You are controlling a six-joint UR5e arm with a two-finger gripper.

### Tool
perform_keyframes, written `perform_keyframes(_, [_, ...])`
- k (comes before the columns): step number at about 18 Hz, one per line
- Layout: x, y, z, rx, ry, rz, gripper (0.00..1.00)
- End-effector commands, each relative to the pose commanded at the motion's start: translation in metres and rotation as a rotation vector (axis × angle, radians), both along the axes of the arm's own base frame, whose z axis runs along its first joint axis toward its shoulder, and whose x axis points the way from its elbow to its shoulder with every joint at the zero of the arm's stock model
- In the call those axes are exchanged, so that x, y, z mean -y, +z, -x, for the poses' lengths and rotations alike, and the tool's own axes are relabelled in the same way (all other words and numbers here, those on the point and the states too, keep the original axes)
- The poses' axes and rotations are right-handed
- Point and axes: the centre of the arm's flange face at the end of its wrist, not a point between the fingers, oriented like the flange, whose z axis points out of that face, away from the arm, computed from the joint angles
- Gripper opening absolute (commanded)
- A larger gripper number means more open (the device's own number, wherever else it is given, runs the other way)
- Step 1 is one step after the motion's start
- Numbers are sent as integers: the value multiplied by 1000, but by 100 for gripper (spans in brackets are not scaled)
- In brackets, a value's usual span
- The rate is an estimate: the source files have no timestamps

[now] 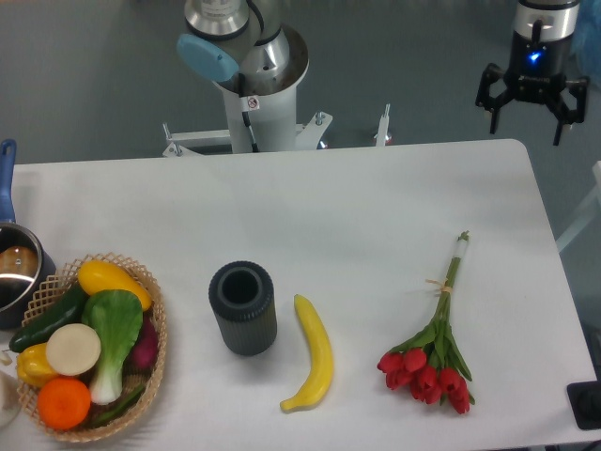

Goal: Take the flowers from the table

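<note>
A wicker basket [155, 324] of vegetables, a dark cylinder [243, 307] and a banana [315, 355] are seen left of the flowers [434, 352] lying near the right edge of the table [329, 197], with the gripper [530, 111] held spread and empty above the far right corner.

Robotics lab: pedestal-mounted arm base [252, 80] behind white table [310, 202] of props.
</note>
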Motion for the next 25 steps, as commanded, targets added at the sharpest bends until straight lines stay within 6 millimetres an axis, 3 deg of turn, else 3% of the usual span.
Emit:
perform_keyframes(5, [-6,-2,-2,8,0,-1,100])
perform_keyframes(10, [-11,-19,-10,49,67,-49,100])
perform_keyframes(12, [-18,-25,-11,81,173,-105,100])
perform_keyframes(15, [-32,-37,-14,99,189,-142,100])
perform_keyframes(21, [-89,-102,-27,221,90,-107,100])
perform_keyframes(25, [-122,-125,-9,246,45,-100,100])
